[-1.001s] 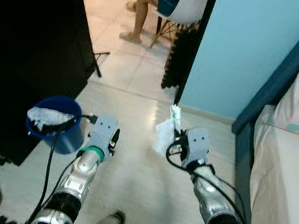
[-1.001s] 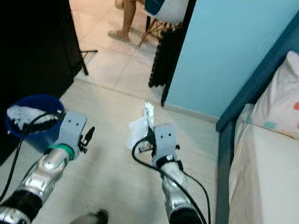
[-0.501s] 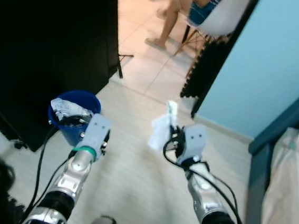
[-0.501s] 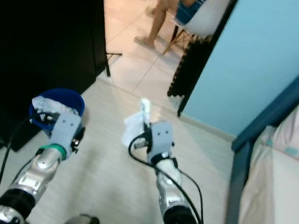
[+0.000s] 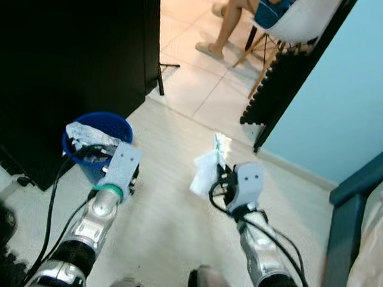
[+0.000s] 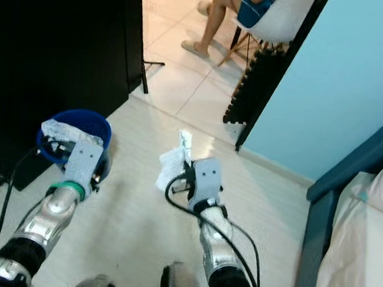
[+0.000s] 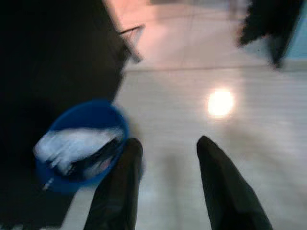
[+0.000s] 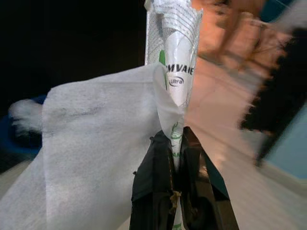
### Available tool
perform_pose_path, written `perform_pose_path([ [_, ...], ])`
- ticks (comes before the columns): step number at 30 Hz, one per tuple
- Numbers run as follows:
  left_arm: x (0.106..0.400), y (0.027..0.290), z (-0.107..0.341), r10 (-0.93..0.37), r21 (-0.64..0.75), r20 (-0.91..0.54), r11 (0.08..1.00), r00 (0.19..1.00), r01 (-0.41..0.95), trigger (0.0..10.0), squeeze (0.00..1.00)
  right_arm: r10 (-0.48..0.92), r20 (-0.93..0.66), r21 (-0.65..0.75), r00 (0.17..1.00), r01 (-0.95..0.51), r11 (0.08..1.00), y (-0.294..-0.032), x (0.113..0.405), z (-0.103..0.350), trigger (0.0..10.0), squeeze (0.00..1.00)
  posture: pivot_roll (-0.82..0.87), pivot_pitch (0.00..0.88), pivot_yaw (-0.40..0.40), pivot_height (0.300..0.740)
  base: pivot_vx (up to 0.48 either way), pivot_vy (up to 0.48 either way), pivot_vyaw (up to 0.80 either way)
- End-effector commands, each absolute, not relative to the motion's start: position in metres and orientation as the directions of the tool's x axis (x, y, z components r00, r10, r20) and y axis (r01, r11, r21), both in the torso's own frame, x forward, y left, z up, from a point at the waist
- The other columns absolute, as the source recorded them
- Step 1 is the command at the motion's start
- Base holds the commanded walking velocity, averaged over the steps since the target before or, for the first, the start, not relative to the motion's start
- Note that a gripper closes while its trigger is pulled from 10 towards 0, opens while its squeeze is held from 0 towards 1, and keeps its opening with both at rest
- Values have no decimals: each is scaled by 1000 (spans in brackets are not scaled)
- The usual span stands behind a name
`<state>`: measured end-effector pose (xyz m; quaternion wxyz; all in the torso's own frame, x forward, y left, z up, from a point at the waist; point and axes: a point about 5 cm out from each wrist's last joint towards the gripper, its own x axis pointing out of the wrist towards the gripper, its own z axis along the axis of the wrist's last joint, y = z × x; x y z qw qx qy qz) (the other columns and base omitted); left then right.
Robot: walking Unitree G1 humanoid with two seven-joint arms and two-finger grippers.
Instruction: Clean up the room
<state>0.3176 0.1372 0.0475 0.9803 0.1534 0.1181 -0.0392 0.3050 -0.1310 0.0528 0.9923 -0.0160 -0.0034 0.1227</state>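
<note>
A black door is seen along the left of the floor, and a blue bin stands on the floor close against the door's front edge. White crumpled trash lies inside the bin. The left gripper is held above the floor just beside the bin, its two fingers spread apart with nothing between them.

Toward the middle of the floor, the right gripper is raised and clamped on a wrapper, a white packet printed with green lettering that stands up between the fingers. A white tissue is caught in the same grip and hangs down beside the wrapper. Both are held in the air, well apart from the bin.

Beyond, a tiled floor is seen through a doorway, where a person's legs and a white chair are placed. A light blue wall stands on the right, with the dark blue bed frame at the floor's right edge.
</note>
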Motion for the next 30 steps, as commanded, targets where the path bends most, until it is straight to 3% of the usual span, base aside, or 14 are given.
perform_pose_path([
  [1, 313, 146, 41, -14, 308, -268, 946, 963, 99, 10000, 0, 246, -7, -14, 969, -246, 969, -128, 303, 50, 10000, 0, -10, 0, 12, 685, 461, 0, 0],
  [10, 314, 147, 40, -11, 312, -268, 945, 963, 98, 10000, 0, 268, -7, -15, 963, -269, 963, -125, 303, 50, 10000, 0, -9, 0, 12, 685, 461, 0, 0],
  [27, 315, 148, 41, -5, 318, -265, 944, 964, 92, 10000, 0, 335, 7, 10, 942, -335, 942, -117, 302, 52, 10000, 0, -5, 0, 13, 685, 455, 0, 752],
  [30, 316, 149, 41, 10, 314, -271, 946, 963, 79, 10000, 0, 388, 17, 35, 921, -389, 921, -109, 301, 54, 10000, 0, -3, 0, 17, 685, 0, 0, 156],
])
